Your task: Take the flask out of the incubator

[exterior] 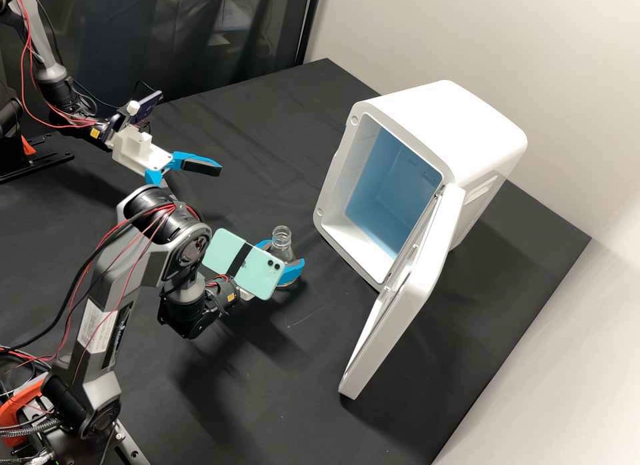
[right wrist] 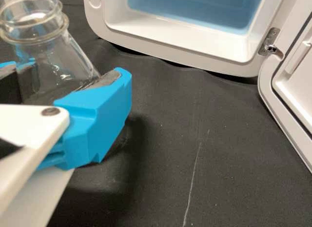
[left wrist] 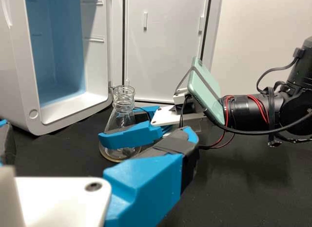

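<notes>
The right end effector grips the flask outside the incubator; keep it upright, settle it flat, then release.

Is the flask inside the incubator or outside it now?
Outside. The flask stands upright on the bench before the open incubator, held in the right gripper.

The flask is clear, glossy glass, and the incubator is smooth white plastic with a faint sheen, its hinge bare metal. The bench wears matt black cloth; the right gripper's fingers are matt blue plastic
</notes>
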Controlling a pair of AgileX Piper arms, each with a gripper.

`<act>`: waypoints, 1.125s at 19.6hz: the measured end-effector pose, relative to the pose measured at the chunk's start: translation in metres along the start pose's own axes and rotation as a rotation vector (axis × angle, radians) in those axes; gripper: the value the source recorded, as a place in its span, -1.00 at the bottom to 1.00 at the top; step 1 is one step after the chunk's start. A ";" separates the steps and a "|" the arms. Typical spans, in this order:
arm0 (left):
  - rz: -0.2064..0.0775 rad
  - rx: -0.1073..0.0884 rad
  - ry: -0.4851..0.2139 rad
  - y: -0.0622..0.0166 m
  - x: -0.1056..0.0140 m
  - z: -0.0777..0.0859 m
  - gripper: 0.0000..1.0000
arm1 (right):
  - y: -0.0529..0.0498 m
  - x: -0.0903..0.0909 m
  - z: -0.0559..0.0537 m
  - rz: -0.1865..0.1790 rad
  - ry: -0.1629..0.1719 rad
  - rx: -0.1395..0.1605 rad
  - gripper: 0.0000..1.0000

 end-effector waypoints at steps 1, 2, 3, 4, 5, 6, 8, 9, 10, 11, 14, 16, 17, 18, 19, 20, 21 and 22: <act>0.000 0.000 0.000 0.0000 0.000 0.000 1.00 | 0.000 0.000 0.000 -0.001 -0.001 0.000 1.00; 0.000 0.000 0.000 0.0000 0.000 0.000 1.00 | -0.001 0.000 0.001 -0.001 -0.001 0.000 1.00; 0.000 0.000 0.000 0.0000 0.000 0.000 1.00 | -0.001 0.000 0.001 0.000 0.000 0.000 1.00; -0.002 -0.001 0.001 -0.0004 0.000 0.000 1.00 | -0.001 0.001 0.001 0.001 0.001 0.000 1.00; -0.008 -0.002 -0.001 -0.0019 0.001 0.000 1.00 | 0.000 0.002 0.000 0.003 0.002 0.000 1.00; -0.017 -0.004 -0.002 -0.0041 0.001 0.000 1.00 | 0.000 0.002 0.000 0.003 0.002 0.000 1.00; -0.037 -0.008 -0.006 -0.0088 0.003 0.001 1.00 | 0.000 0.002 0.001 0.005 0.000 0.001 1.00; -0.044 -0.009 -0.009 -0.0104 0.003 0.002 1.00 | 0.000 0.002 0.001 0.007 -0.002 0.002 1.00; -0.049 -0.010 -0.013 -0.0118 0.004 0.002 1.00 | 0.000 0.002 0.001 0.007 -0.002 0.002 1.00; -0.053 -0.010 -0.016 -0.0126 0.004 0.003 1.00 | 0.000 0.002 0.001 0.007 -0.002 0.002 1.00; -0.053 -0.010 -0.016 -0.0126 0.004 0.003 1.00 | 0.000 0.002 0.001 0.007 -0.002 0.002 1.00; -0.053 -0.010 -0.016 -0.0126 0.004 0.003 1.00 | 0.001 0.002 0.002 0.009 -0.005 0.003 1.00; -0.053 -0.010 -0.016 -0.0126 0.004 0.003 1.00 | 0.001 0.002 0.002 0.011 -0.008 0.004 1.00; -0.053 -0.010 -0.016 -0.0126 0.004 0.003 1.00 | 0.002 0.002 0.004 0.014 -0.012 0.005 1.00; -0.053 -0.010 -0.016 -0.0126 0.004 0.003 1.00 | 0.002 0.002 0.004 0.014 -0.012 0.005 1.00; -0.053 -0.010 -0.016 -0.0126 0.004 0.003 1.00 | 0.002 0.002 0.004 0.014 -0.012 0.005 1.00; -0.053 -0.010 -0.016 -0.0126 0.004 0.003 1.00 | 0.002 0.002 0.003 0.013 -0.010 0.005 1.00; -0.053 -0.010 -0.016 -0.0126 0.004 0.003 1.00 | 0.002 0.002 0.003 0.011 -0.008 0.003 1.00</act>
